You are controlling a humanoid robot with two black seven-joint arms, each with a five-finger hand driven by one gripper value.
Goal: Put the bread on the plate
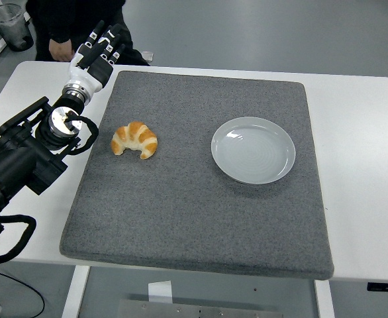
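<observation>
The near edge of the white table (369,218) runs along the bottom of the view, and on it lies one large grey felt mat (194,218) whose near edge almost reaches the table's own. Two things rest on the mat, well apart from each other. Left of the middle lies one croissant (135,140), golden brown with paler stripes, its two tips curling toward the near side. To its right, at about the same depth, sits one round pale plate (253,150), holding nothing, with faint concentric rings in its well. The croissant lies wholly on the mat and does not touch the plate.

One black arm (18,165) comes in from the left edge, crossing the table's left strip beside the mat, with a loop of black cable hanging at its near end. At its far end, past a shiny metal wrist joint, the left robot hand (100,56) hovers over the mat's far left corner, its black-and-white fingers (108,38) stretched out and relaxed, holding nothing, far from the croissant.

Beyond the table's far edge stands one person in dark clothing (75,20), one hand hanging near the robot hand. At the far left corner stands one dark cup-like container (12,26).
</observation>
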